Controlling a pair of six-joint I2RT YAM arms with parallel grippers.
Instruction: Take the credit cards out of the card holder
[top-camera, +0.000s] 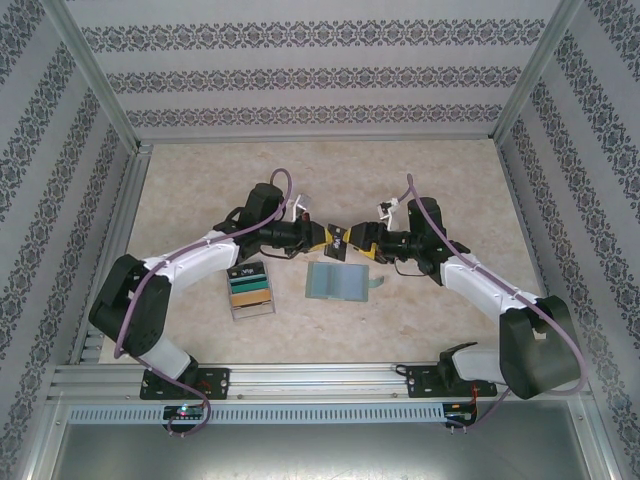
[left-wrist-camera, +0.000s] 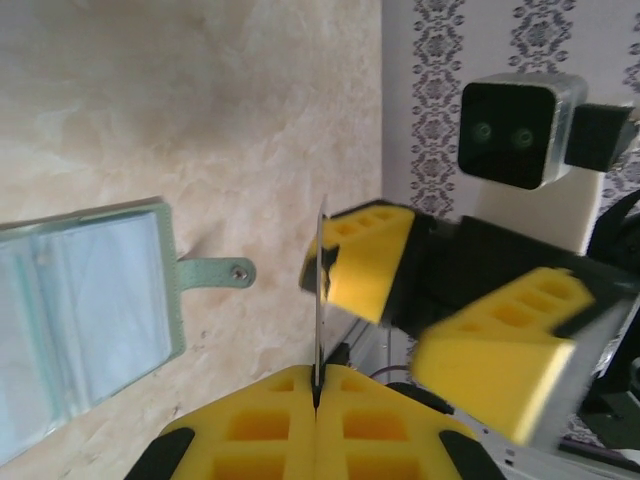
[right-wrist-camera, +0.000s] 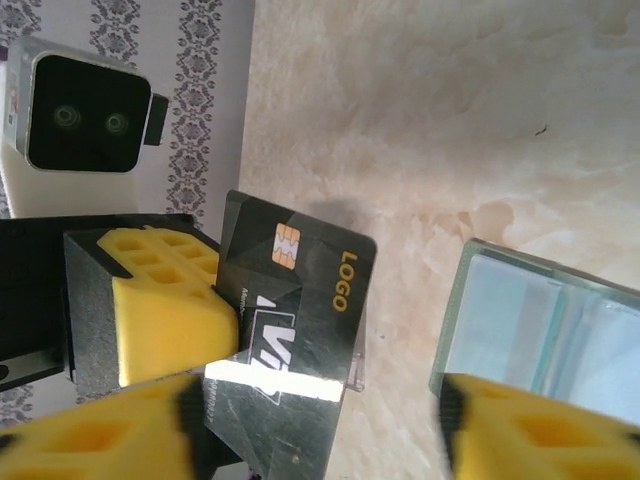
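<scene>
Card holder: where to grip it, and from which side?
Probably the tab edge, from the right and low. The card holder lies open and flat, so only its rim can be pinched; the tab sticks out rightward, on the open right gripper's side.

Black card (right-wrist-camera: 300, 300), seen from the right wrist:
- "LOGO" in gold capitals, set sideways to the frame, just beside the gold chip (right-wrist-camera: 287, 240).
- Large white slanted letters further along the face. "VI" reads clearly; whatever follows is lost in a bright band of glare.
- A thin line of pale small print runs alongside the big letters, too fine to read.

From the left wrist the same card stands edge-on, so no face can be read.

Card holder (right-wrist-camera: 540, 320): clear pockets, no lettering I can make out.

Tray of coloured cards (top-camera: 250, 288) on the counter, top view: too small for any print to be read, except what looks like "VISA" in white on the dark card.
</scene>
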